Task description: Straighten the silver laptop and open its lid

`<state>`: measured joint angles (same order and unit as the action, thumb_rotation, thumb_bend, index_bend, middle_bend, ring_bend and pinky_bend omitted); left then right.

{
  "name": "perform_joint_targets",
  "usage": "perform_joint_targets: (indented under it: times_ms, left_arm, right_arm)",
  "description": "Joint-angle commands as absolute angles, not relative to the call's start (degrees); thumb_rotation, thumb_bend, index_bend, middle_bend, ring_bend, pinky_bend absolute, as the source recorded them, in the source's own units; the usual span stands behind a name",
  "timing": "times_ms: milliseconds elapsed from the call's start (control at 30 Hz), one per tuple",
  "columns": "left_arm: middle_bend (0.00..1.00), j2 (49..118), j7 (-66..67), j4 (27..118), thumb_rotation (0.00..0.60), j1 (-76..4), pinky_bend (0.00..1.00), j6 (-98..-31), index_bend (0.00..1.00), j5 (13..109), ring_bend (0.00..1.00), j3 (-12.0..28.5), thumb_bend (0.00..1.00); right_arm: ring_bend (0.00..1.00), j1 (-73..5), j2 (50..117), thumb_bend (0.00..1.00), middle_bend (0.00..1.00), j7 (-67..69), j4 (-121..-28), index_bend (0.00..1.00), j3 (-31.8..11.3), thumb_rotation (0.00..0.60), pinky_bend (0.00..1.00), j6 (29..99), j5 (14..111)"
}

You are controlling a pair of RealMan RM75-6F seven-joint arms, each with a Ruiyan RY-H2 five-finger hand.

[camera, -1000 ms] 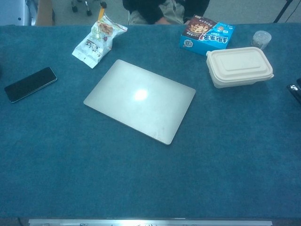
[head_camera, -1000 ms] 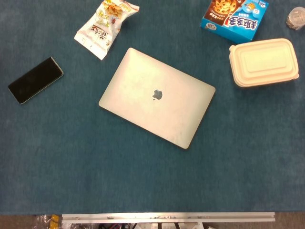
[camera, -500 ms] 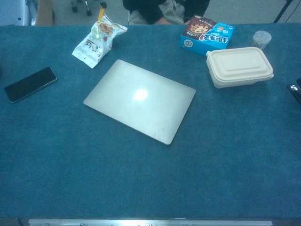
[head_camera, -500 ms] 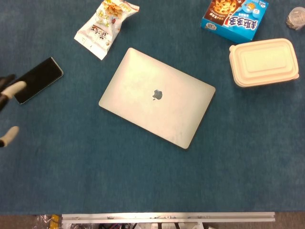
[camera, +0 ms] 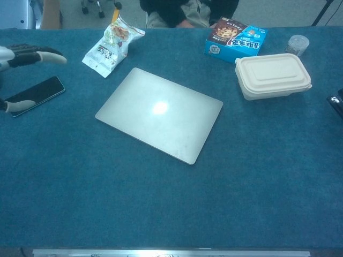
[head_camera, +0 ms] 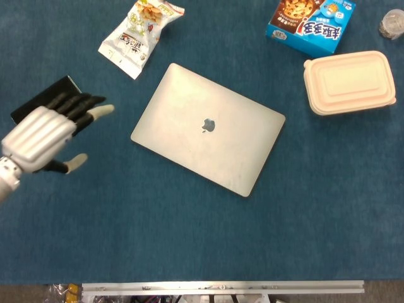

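Silver laptop (head_camera: 208, 129) closed, askew mid-table, apple logo on lid; left hand (head_camera: 44, 136) apart toward left edge, fingers spread, empty.

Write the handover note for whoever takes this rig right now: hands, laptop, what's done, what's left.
Left hand: open, fingers spread, holding nothing, above the table left of the silver laptop and partly over the black phone; not touching the laptop.
Right hand: not in either view.
Laptop: lid closed, lying skewed at mid-table, apart from the snack bag, the blue box and the cream lunch box.
Done: nothing on the laptop yet.
Left: square the laptop to the table edge, then lift its lid. Mind the phone under the left hand.
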<state>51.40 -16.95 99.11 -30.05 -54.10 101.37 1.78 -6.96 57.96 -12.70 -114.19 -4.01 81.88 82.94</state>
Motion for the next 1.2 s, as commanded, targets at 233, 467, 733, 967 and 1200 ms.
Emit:
perform_joint_targets:
  times_ms: [233, 467, 733, 967, 1200]
  left_arm:
    - [0.08, 59.32, -15.2, 93.95, 0.6, -36.77, 0.0, -46.84, 0.09, 95.07, 0.0, 3.98, 0.34]
    - [0.09, 64.95, -12.2, 90.28, 0.6, -40.03, 0.0, -43.41, 0.09, 90.1, 0.0, 5.08, 0.34]
    - [0.1, 70.12, -10.78, 86.62, 0.6, -44.18, 0.0, -38.59, 0.09, 85.09, 0.0, 6.17, 0.34]
    - [0.12, 74.53, -8.54, 82.93, 0.445, -48.38, 0.0, -33.08, 0.09, 78.57, 0.0, 7.61, 0.34]
    - [0.13, 77.53, -5.61, 81.4, 0.416, -51.11, 0.0, -31.16, 0.09, 73.93, 0.0, 8.43, 0.34]
  right_arm:
    - [0.04, -7.31, 58.05, 0.3, 0.14, -13.33, -114.43, 0.1, -3.88, 0.6, 0.1, 80.91, 82.32]
    - [0.04, -7.88, 58.0, 0.3, 0.14, -14.0, -115.08, 0.1, -3.42, 0.6, 0.1, 79.76, 82.94]
    - [0.04, -8.08, 57.96, 0.3, 0.14, -14.68, -115.47, 0.1, -3.07, 0.6, 0.11, 79.23, 83.04]
    - [0.04, -8.57, 58.15, 0.3, 0.14, -14.82, -115.26, 0.1, -3.37, 0.6, 0.11, 78.75, 82.55]
    - [0.04, -9.08, 58.37, 0.3, 0.14, -14.76, -114.96, 0.1, -3.59, 0.6, 0.11, 78.26, 82.38]
